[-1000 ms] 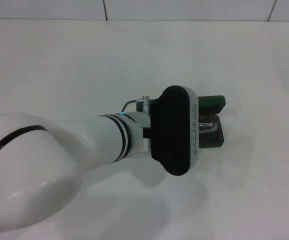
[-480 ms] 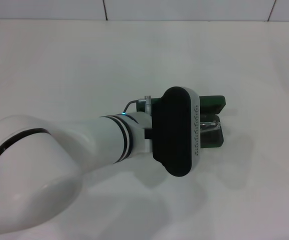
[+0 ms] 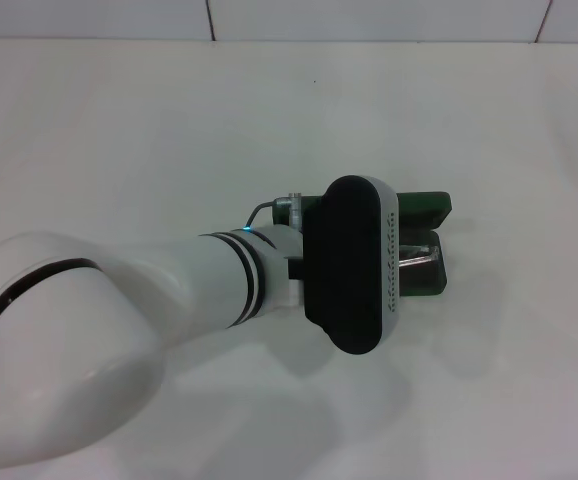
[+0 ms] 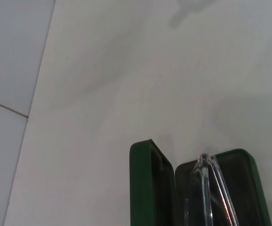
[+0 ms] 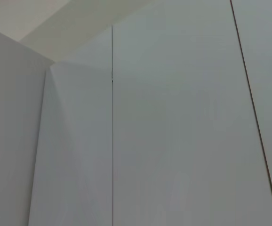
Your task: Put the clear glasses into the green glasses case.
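Observation:
The green glasses case (image 3: 431,238) lies open on the white table, right of centre, with its lid (image 3: 424,206) raised on the far side. My left arm reaches over it, and the black wrist housing (image 3: 354,262) covers the near-left part of the case and hides my left gripper. Part of the clear glasses (image 3: 418,255) shows over the dark lining. In the left wrist view the case lid (image 4: 145,188) and the tray (image 4: 242,188) are in sight. A clear glasses arm (image 4: 210,188) rises from the tray toward the camera. The right gripper is out of view.
The white table (image 3: 269,120) spreads all around the case, with a tiled wall behind it (image 3: 369,18). The right wrist view shows only pale wall panels (image 5: 173,141). My left forearm (image 3: 119,320) crosses the near-left of the table.
The left arm's elbow and forearm have shifted slightly. The wrist housing stays over the case, almost unmoved, and the case has not moved.

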`<state>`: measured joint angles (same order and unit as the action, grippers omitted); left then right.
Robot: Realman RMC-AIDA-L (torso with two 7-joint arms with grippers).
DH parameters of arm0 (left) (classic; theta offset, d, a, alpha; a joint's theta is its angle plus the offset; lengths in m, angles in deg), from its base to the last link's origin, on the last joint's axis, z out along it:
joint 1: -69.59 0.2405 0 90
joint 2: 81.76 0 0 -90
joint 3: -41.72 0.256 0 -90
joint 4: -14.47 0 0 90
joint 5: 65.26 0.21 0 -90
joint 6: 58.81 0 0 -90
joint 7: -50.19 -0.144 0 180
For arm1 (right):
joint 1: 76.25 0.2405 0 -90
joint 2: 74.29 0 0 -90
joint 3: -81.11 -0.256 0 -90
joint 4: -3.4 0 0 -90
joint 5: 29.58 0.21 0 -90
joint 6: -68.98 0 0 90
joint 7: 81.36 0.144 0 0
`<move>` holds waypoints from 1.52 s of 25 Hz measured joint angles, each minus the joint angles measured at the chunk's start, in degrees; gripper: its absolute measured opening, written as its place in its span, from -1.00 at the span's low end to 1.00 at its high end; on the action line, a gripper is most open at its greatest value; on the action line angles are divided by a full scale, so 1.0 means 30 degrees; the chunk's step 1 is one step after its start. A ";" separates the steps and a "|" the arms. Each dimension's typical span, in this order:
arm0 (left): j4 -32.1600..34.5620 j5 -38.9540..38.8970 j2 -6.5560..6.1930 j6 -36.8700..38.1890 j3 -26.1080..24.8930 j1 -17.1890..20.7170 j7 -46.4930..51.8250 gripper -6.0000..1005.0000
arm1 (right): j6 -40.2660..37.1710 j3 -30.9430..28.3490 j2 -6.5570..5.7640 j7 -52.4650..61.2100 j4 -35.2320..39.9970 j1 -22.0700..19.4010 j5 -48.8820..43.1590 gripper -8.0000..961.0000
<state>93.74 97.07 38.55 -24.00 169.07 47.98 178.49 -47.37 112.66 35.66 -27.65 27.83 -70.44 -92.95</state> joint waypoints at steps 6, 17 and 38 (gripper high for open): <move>-0.0010 0.0001 0.0015 -0.0061 -0.0037 -0.0002 0.0050 -0.69 | 0.0000 -0.0003 0.0016 0.0000 -0.0001 -0.0003 0.0001 -0.97; 0.0805 0.0004 -0.0049 -0.0055 0.0110 0.0457 -0.0043 -0.50 | -0.0001 0.0006 0.0031 -0.0079 -0.0001 -0.0078 0.0001 -0.97; 0.6873 0.0009 -0.0061 0.1006 -0.1899 0.3531 0.0318 -0.51 | -0.0183 0.0091 0.0090 -0.0223 -0.0112 -0.0188 -0.0015 -0.97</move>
<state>114.36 97.09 38.37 -20.98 163.38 58.57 179.45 -47.91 112.93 35.93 -28.32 27.50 -71.01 -92.99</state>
